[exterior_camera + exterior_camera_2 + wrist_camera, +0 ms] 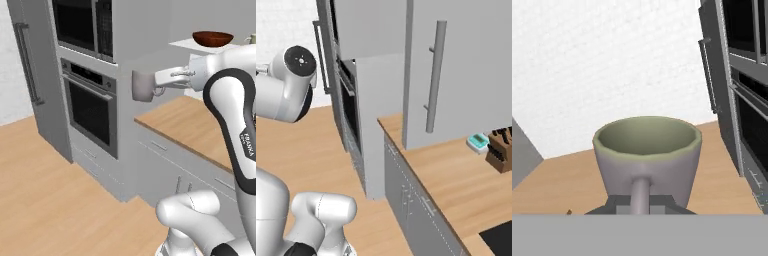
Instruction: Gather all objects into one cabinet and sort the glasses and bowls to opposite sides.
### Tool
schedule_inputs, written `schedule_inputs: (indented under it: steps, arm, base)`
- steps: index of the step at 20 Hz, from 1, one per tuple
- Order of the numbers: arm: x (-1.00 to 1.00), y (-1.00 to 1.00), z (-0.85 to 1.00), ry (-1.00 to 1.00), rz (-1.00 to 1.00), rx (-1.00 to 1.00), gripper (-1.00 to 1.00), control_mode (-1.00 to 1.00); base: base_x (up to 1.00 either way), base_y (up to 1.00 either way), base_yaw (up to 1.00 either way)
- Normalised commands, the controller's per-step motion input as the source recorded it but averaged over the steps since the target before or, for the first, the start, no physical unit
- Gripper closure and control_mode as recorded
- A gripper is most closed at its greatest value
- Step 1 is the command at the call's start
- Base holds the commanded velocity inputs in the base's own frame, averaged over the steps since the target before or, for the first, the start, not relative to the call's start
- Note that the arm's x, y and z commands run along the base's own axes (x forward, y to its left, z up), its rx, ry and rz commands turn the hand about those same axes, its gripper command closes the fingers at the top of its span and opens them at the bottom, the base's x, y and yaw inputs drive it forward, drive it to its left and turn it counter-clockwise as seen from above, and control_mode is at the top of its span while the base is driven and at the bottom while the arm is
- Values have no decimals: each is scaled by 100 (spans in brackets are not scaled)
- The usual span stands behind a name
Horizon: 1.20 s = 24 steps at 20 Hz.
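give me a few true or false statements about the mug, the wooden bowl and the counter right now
1. The end effector holds the plain grey mug by its handle. True.
2. The mug lies on the wooden countertop. False: it is held up in the air, beside the counter.
3. The dark red-brown wooden bowl sits on the white shelf. True.
4. The mug is full of liquid. False: the hand view shows it empty.
5. A wooden knife block stands on the counter. True.
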Motion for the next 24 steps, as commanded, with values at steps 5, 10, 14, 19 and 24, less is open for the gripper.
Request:
schedule_inputs:
  steps: [5, 10, 14, 19, 24]
  arm:
    - [0, 0, 0, 0, 0, 0, 100, 100]
    - [0, 0, 0, 0, 0, 0, 100, 100]
    - [0, 0, 0, 0, 0, 0, 100, 100]
    - [0, 0, 0, 0, 0, 0, 100, 100]
    - [0, 0, 0, 0, 0, 0, 100, 100]
  base:
    - [25, 23, -47]
    - [24, 22, -48]
    - [26, 27, -49]
    - [36, 33, -48]
    - [38, 69, -40]
